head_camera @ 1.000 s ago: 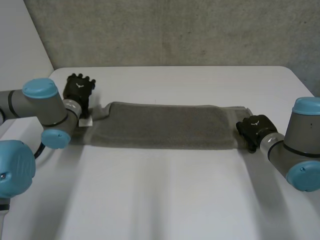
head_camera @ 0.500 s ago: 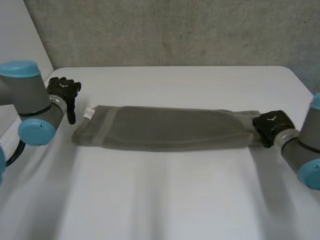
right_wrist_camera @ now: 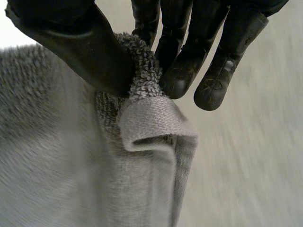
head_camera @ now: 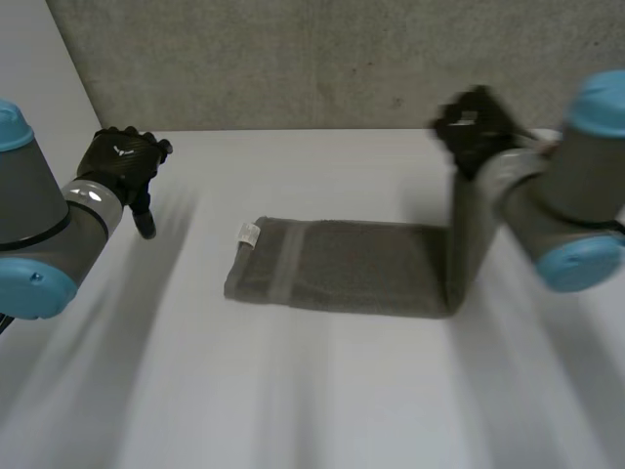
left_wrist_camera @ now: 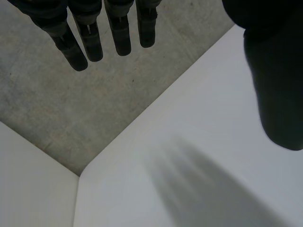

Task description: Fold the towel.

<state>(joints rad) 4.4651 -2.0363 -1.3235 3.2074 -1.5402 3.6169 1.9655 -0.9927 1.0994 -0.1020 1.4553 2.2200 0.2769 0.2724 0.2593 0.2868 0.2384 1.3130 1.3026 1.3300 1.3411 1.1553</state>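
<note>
Towel point(head_camera: 342, 278) — soft looped pile — pinched by right hand point(head_camera: 476, 125).

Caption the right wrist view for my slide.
Right hand pinches a hemmed end of the grey towel between thumb and fingers.

I can read nothing here: the small white tag point(head_camera: 248, 234) on the grey terry towel point(head_camera: 352, 278) is too small to make out.

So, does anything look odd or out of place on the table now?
Nothing looks wrong. The towel lies flat on the table, except one end, which the right hand pinches and holds up. The left hand is open, apart from the towel.
</note>
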